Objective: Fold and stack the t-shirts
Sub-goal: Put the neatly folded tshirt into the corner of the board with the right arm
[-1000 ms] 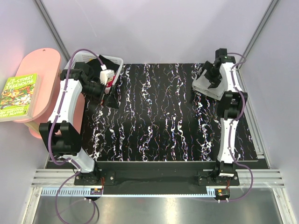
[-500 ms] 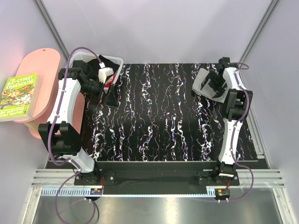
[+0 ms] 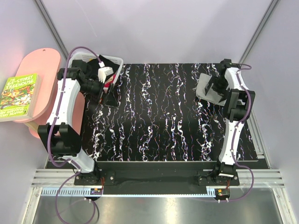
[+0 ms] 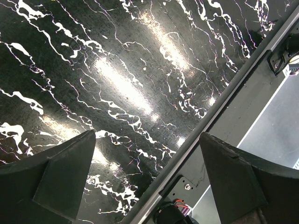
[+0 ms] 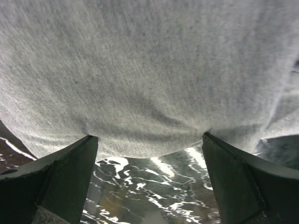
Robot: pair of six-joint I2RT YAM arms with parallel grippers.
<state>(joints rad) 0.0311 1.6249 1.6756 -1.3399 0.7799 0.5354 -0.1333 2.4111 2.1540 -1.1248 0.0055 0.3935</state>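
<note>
— Grey t-shirt [image 3: 207, 88]: which step is it at?
— Near first: both grippers are spread wide and hold nothing. Left gripper [image 4: 147, 135] hangs over the table [image 4: 117, 70], beside the basket [image 3: 117, 60]. Right gripper [image 5: 148, 140] hovers at the shirt, which lies folded in the far right corner.
— Next?
— Probably fetching the black one. I can't make it out; perhaps it's in the basket.

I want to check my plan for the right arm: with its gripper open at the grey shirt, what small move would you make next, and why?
I would probably lift the right gripper straight up, clear of the grey shirt. Its jaws stand open with nothing held, and the shirt lies folded at the table's far right corner, so a sideways drag might rumple it.
</note>
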